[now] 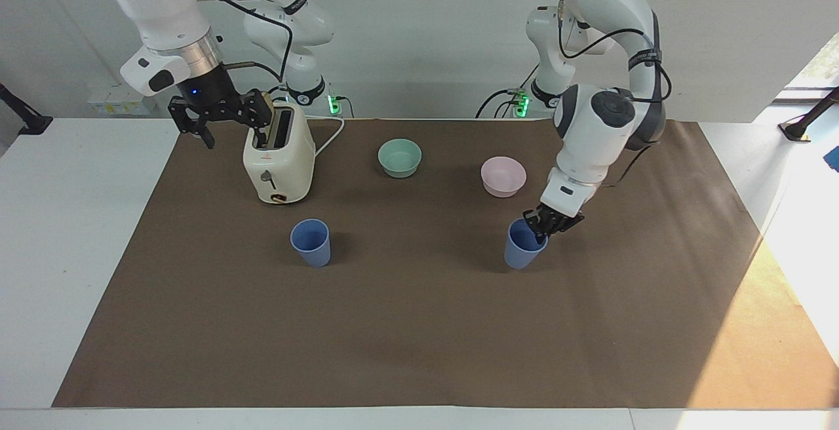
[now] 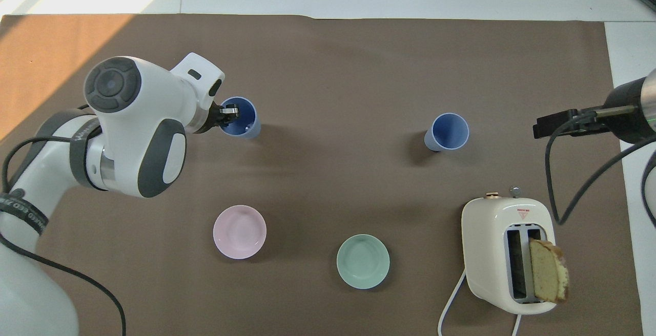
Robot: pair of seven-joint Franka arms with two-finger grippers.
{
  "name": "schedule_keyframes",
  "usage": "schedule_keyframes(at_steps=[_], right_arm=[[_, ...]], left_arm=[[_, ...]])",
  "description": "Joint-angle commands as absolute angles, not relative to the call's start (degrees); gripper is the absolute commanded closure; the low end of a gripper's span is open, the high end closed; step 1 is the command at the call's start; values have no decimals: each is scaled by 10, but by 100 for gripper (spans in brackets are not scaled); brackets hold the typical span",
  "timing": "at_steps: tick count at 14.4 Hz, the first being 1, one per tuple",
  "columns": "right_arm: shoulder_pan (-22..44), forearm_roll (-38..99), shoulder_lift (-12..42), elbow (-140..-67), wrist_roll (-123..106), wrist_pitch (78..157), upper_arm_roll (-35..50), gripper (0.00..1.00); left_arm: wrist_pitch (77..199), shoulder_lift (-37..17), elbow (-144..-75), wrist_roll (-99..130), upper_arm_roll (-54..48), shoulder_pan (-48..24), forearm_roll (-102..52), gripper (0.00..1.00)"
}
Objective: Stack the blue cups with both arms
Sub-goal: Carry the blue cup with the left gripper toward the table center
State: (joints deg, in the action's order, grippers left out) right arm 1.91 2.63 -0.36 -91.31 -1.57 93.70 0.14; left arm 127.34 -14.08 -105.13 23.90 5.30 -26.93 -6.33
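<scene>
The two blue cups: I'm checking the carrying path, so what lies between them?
Only bare brown mat separates the held cup from the free cup, clearest overhead.

- Held cup (image 1: pixel 522 250) (image 2: pixel 241 117): a matte periwinkle-blue tumbler, tapered, no handle, mouth up and tilted, pinched at its rim by the left gripper (image 1: pixel 541 227) (image 2: pixel 229 114) over the mat, farther from the robots than the pink bowl (image 1: pixel 503 176) (image 2: pixel 239 231).
- Free cup (image 1: pixel 311 242) (image 2: pixel 447 132): the identical twin, standing upright on the mat, well apart from the pink bowl, toward the right arm's end.
</scene>
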Motion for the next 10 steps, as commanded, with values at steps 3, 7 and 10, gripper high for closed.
schedule_keyframes(at_steps=[3,7,10], right_arm=[[16,23,-6,-911,-4,931,4,0],[16,22,-6,-911,-4,931,4,0],[16,22,-6,-911,-4,931,4,0]], left_arm=[[1296,-143,-1071,304,63,-352,-65,100],[1313,-139,-1092,300,61,-359,-76,82],[1315,-143,-1083,294,62,-350,-79,26]])
